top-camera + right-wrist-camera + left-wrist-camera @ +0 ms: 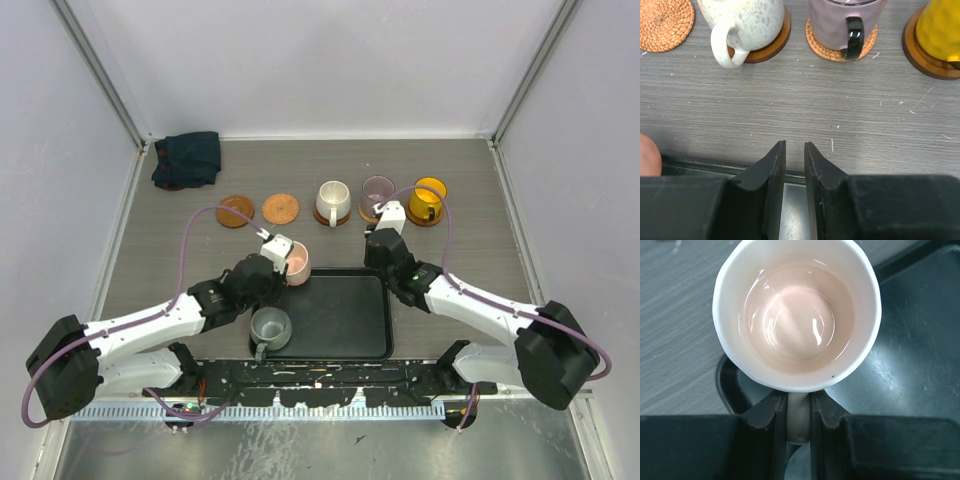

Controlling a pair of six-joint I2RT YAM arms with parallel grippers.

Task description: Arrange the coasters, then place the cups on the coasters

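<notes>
My left gripper (pixel 799 401) is shut on the handle of the pink cup (pixel 797 315). It holds the cup upright over the black tray's far left corner (pixel 296 263). The grey-green cup (pixel 270 327) stands on the tray. The cream cup (pixel 747 20), the mauve cup (pixel 845 20) and the yellow cup (pixel 940 25) each sit on a coaster in the far row. Left of them lie two bare coasters, a dark one (pixel 236 211) and a light woven one (pixel 281 208). My right gripper (pixel 795 147) hovers near the tray's far edge, short of the mauve cup, its jaws a narrow gap apart and empty.
The black tray (pixel 345 315) lies between the two arms at the near side. A dark folded cloth (pixel 187 158) sits in the far left corner. White walls close in the table on three sides.
</notes>
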